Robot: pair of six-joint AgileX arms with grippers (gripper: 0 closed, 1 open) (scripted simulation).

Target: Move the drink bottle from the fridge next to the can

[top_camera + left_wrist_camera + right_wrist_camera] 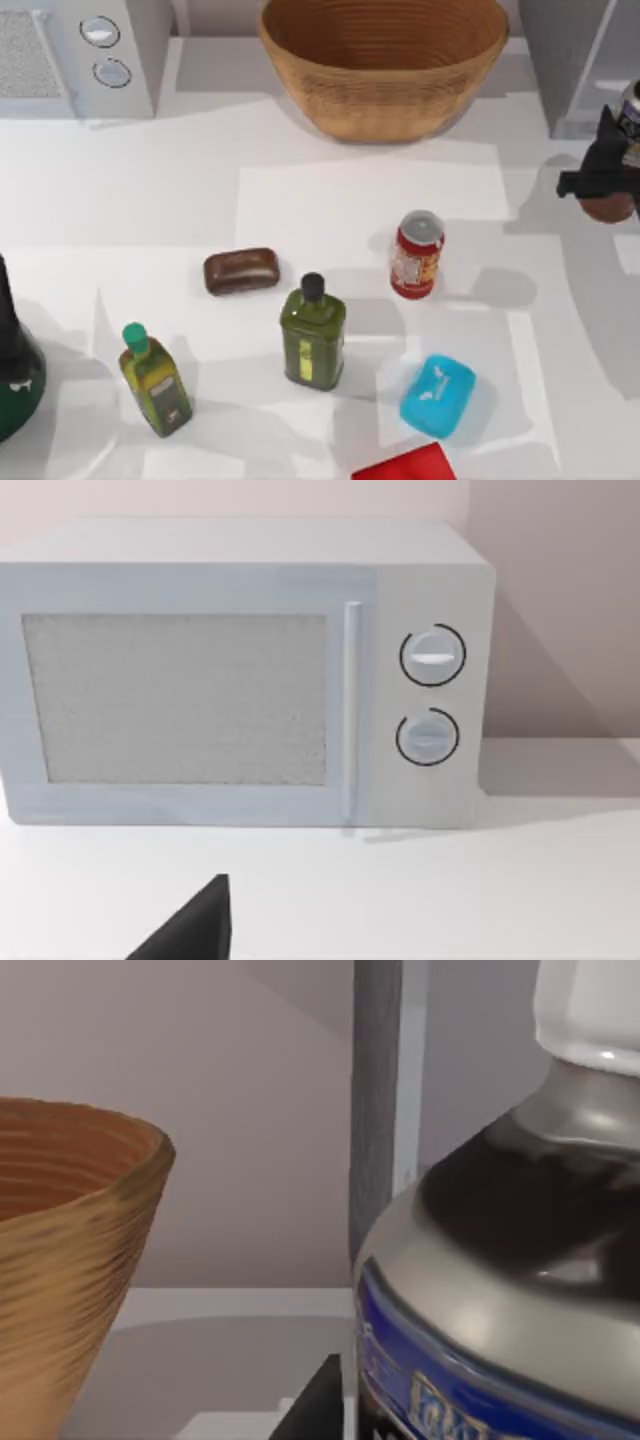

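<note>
Seen from above, the right hand [605,180] sits at the right edge of the frame, just in front of the fridge [570,60] in the upper right corner, holding the drink bottle [625,150] by its body; this suggests the bottle has been lifted out and is ready to travel. The red can [417,254] stands right of centre on the white table [350,200], with open space beside it for the bottle. The left arm rests parked at the lower left edge. From the left wrist, a grey microwave [240,675] faces the camera; whether that hand is wide or narrow cannot be told. From the right wrist, the bottle looms at right, a wicker basket [70,1250] at left.
</note>
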